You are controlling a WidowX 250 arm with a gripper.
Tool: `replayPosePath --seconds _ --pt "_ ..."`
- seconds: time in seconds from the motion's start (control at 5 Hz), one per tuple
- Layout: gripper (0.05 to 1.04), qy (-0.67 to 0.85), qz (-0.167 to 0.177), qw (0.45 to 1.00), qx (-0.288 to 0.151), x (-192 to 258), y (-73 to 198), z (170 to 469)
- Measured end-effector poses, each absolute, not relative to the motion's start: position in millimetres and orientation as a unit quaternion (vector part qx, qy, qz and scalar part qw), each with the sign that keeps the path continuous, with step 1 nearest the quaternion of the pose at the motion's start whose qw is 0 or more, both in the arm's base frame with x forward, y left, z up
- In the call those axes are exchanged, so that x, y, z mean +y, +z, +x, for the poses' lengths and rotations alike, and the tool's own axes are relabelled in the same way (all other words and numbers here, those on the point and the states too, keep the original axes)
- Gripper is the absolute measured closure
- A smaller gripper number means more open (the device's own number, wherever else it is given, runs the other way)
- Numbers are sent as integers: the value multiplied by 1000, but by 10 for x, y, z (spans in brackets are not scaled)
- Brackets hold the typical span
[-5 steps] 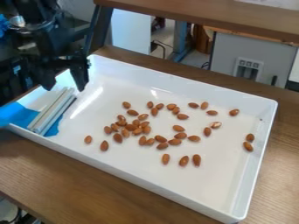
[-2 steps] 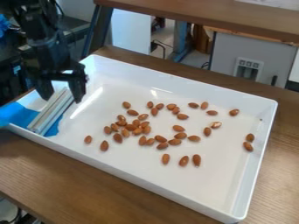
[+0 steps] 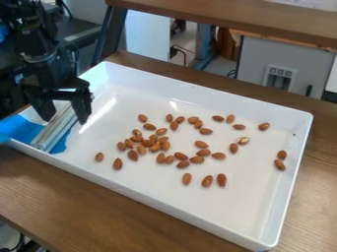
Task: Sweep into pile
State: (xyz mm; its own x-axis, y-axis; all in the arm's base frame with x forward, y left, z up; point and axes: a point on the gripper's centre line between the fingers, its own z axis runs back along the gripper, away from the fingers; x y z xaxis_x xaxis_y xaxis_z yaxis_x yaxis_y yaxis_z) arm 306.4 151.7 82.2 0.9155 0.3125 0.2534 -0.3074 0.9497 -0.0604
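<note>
The black gripper (image 3: 64, 119) hangs at the left end of the white tray (image 3: 197, 219), its two fingers spread wide. One finger is to each side of the upper part of a pale ridged bar (image 3: 54, 130), which lies slanted over blue tape (image 3: 16, 129) in the tray's left corner. Whether the fingers touch the bar cannot be told. Brown almonds (image 3: 154, 147) lie scattered over the tray's middle, several bunched left of centre. Two almonds (image 3: 280, 160) lie near the right wall, and a few (image 3: 207, 181) lie toward the front.
The tray's raised walls surround the almonds and bar. It stands on a brown wooden table (image 3: 99, 209). Behind it are a wooden shelf edge (image 3: 230, 19) and a grey cabinet (image 3: 283, 64).
The gripper has come down and slightly left, from above the bar to around its upper part. The almonds, bar and tray have not moved.
</note>
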Motion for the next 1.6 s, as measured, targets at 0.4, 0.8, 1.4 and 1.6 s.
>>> replayPosePath --seconds 0.4,0.8,1.4,1.6 --pt "84 138 33 984 -106 1576 779 2983" --pt "118 147 37 982 -110 1560 713 3015" --pt "702 126 9 987 -99 1360 588 2796" --pt "703 130 -11 987 -92 1155 606 2793"
